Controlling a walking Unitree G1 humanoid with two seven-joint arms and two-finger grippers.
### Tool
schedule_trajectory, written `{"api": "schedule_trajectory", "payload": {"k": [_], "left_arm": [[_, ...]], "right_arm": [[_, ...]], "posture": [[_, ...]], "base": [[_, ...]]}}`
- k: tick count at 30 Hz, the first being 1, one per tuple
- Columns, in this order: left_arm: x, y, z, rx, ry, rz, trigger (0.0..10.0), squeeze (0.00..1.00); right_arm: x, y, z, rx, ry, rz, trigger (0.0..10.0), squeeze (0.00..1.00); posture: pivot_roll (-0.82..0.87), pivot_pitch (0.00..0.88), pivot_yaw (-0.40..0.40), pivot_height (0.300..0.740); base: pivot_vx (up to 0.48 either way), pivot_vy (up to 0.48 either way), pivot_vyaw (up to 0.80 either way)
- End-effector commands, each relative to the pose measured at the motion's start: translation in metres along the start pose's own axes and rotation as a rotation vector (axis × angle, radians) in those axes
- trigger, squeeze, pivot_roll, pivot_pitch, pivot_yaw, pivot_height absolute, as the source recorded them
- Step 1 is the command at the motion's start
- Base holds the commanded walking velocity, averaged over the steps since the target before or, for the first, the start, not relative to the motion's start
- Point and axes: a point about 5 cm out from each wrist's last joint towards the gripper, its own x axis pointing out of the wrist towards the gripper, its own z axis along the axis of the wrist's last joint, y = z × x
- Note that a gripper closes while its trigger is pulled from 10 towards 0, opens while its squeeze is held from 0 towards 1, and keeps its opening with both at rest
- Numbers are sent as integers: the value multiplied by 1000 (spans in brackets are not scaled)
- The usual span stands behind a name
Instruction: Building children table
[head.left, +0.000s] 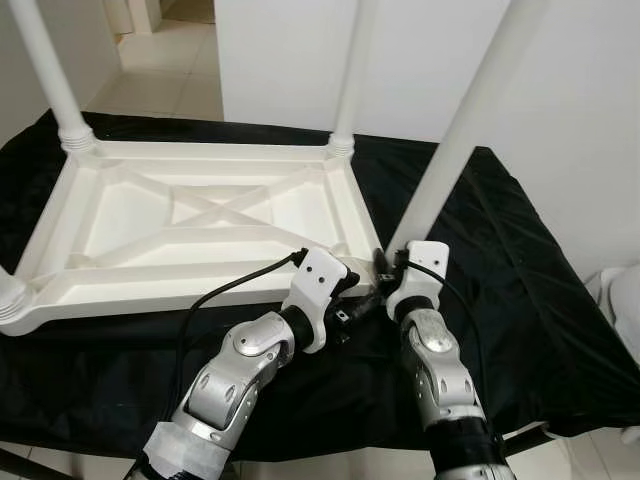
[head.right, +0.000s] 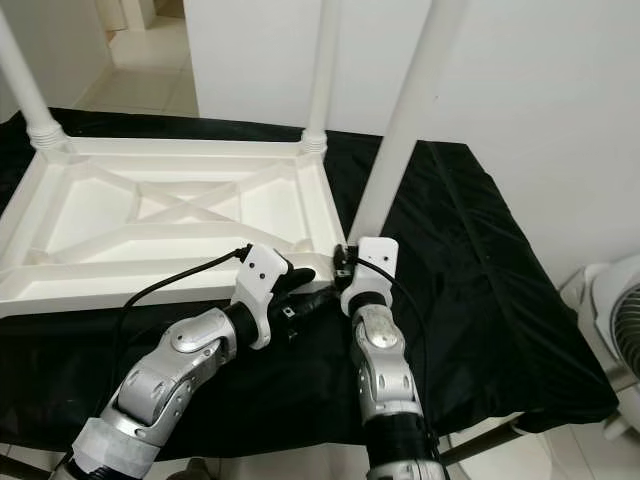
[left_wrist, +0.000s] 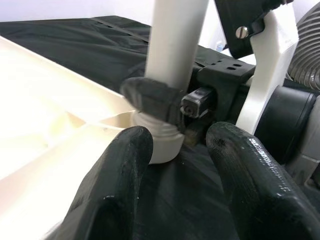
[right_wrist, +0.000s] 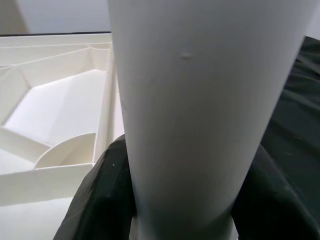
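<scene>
You are at the leg-fitting step: the white tabletop lies upside down on the black cloth, and the leg at the corner of the tabletop nearest you is being seated in its socket. Your right gripper is clamped around that leg just above its collar, one black finger on each side of the tube. Your left gripper sits low beside the same corner, fingers apart, with the collar beyond their tips and not squeezed.

Two more legs already stand at the far corners of the tabletop, and a fourth collar shows at the remaining near corner.

Judging from this, your next move calls for turning or pressing the held leg down until the collar meets the tabletop squarely, with the left gripper steadying the base.

You cannot tell whether the leg is fully home: the socket joint is hidden behind the two wrists in the head views, and the tops of all the legs are cut off.
</scene>
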Motion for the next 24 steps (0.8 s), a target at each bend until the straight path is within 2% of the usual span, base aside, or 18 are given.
{"api": "schedule_trajectory", "payload": {"k": [1,5,6,8,9,11,13,15,16,17,18,21,23,24], "left_arm": [[1,-5,3,1,0,-55,10000,0],[1,-4,4,6,-2,-54,10000,0],[1,-4,4,6,-2,-52,10000,0],[1,-4,4,7,-2,-51,10000,0],[1,-3,4,8,-3,-48,10000,0],[1,-3,5,10,-3,-46,10000,0],[1,-2,5,12,-5,-42,10000,0],[1,-2,5,12,-6,-41,10000,0],[2,-2,5,13,-6,-40,10000,0],[2,-2,5,13,-6,-40,10000,0],[2,-2,6,13,-7,-38,10000,0],[2,-1,6,14,-7,-36,10000,0],[1,-1,6,13,-7,-33,10000,0],[1,-1,6,13,-7,-33,10000,0]], "right_arm": [[-6,-29,-10,-61,63,-163,0,0],[-5,-29,-10,-76,93,-193,0,0],[-3,-27,-9,-72,88,-177,10000,0],[-2,-26,-9,-67,85,-165,10000,0],[1,-21,-7,-35,82,-118,10000,1000],[3,-17,-6,-11,79,-85,10000,1000],[13,-10,4,32,48,58,10000,1000],[15,-9,5,31,46,81,10000,1000],[17,-9,6,17,58,135,10000,388],[17,-9,6,17,58,135,10000,388],[20,-9,7,11,63,178,10000,0],[23,-12,9,-3,67,249,10000,0],[29,-17,13,-58,55,336,10000,0],[29,-17,13,-58,55,336,10000,0]], "posture": [[108,5,-55,740],[116,0,-58,740],[119,0,-60,740],[119,0,-60,740],[123,0,-65,740],[123,0,-65,740],[127,0,-68,740],[127,0,-68,740],[130,0,-74,740],[130,0,-74,740],[131,0,-74,740],[133,0,-76,740],[138,0,-77,740],[138,0,-77,740]], "base": [[0,0,0],[0,0,0],[0,0,0],[0,0,0],[0,0,0],[0,0,0],[0,0,0],[0,0,0],[0,0,0],[0,0,0],[0,0,0],[0,0,0],[0,0,0],[0,0,0]]}}
